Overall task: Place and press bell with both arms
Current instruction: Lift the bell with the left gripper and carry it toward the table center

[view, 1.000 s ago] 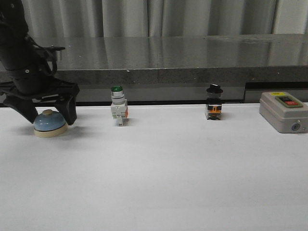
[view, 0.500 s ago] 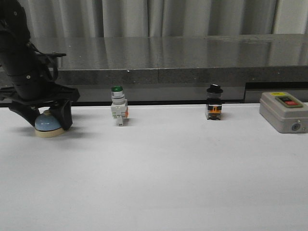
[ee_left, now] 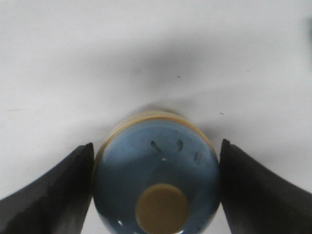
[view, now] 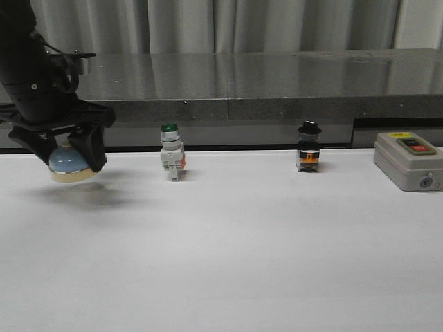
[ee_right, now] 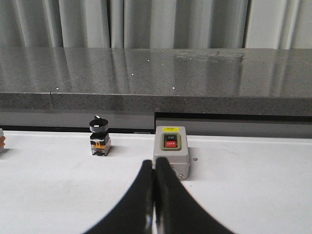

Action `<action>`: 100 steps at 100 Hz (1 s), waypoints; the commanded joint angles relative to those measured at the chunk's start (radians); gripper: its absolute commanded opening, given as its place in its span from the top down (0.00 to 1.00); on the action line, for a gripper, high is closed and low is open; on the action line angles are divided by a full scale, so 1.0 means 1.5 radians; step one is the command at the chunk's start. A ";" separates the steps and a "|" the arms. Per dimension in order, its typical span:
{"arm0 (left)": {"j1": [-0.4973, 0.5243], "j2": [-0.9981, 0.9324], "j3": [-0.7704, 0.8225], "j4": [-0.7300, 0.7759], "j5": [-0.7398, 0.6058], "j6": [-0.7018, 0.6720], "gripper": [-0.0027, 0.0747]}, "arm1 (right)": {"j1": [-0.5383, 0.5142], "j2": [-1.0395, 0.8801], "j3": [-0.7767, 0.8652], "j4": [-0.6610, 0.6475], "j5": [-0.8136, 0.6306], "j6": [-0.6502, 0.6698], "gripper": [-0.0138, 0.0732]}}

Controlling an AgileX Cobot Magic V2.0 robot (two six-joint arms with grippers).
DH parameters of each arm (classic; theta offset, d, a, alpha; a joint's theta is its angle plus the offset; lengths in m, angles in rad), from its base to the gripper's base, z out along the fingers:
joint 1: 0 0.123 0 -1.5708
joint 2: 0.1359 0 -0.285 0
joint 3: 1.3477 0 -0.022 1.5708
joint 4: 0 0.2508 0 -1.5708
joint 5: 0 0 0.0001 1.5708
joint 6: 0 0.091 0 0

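Bell point(view: 69, 163) hangs at the left edge of the front view, clamped at its blue dome between the fingers of the left end effector point(view: 67, 155) and lifted just clear of the table point(view: 242, 249), a shadow beneath it. The glossy dome gives little purchase, so a jolt might let it slip or tip. Right end effector point(ee_right: 155, 195) has its fingers pressed together, empty, pointing toward the grey switch box point(ee_right: 170, 152)

The bell point(ee_left: 156, 180) sits between the two black fingers point(ee_left: 48, 195) of the left gripper point(ee_left: 156, 187), and both fingers touch its sides. Its blue dome shines, with the cream button near the middle. A soft shadow lies on the white counter point(ee_left: 146, 39) beyond it.
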State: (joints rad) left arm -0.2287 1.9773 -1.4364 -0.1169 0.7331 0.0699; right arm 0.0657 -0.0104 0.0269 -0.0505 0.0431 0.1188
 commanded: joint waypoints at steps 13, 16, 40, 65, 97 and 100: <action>-0.066 -0.086 0.024 -0.011 -0.028 -0.002 0.60 | -0.004 0.002 -0.001 -0.007 -0.051 0.000 0.92; -0.079 -0.086 0.025 -0.011 -0.028 -0.002 0.60 | -0.004 0.002 -0.001 -0.007 -0.051 0.000 0.92; -0.184 -0.085 0.025 -0.041 -0.052 -0.002 0.60 | -0.004 0.002 -0.001 -0.007 -0.051 0.000 0.92; -0.263 -0.056 0.025 -0.044 -0.057 -0.002 0.60 | -0.004 0.002 -0.001 -0.007 -0.051 0.000 0.92; -0.280 -0.044 0.025 -0.051 -0.057 -0.002 0.32 | -0.004 0.002 -0.001 -0.007 -0.051 0.000 0.92; -0.280 -0.044 0.025 -0.051 -0.057 -0.002 0.28 | -0.004 0.002 -0.001 -0.007 -0.051 0.000 0.92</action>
State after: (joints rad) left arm -0.6408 1.9642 -1.3759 -0.1763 0.6807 0.0699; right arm 0.0657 -0.0104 0.0269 -0.0505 0.0431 0.1188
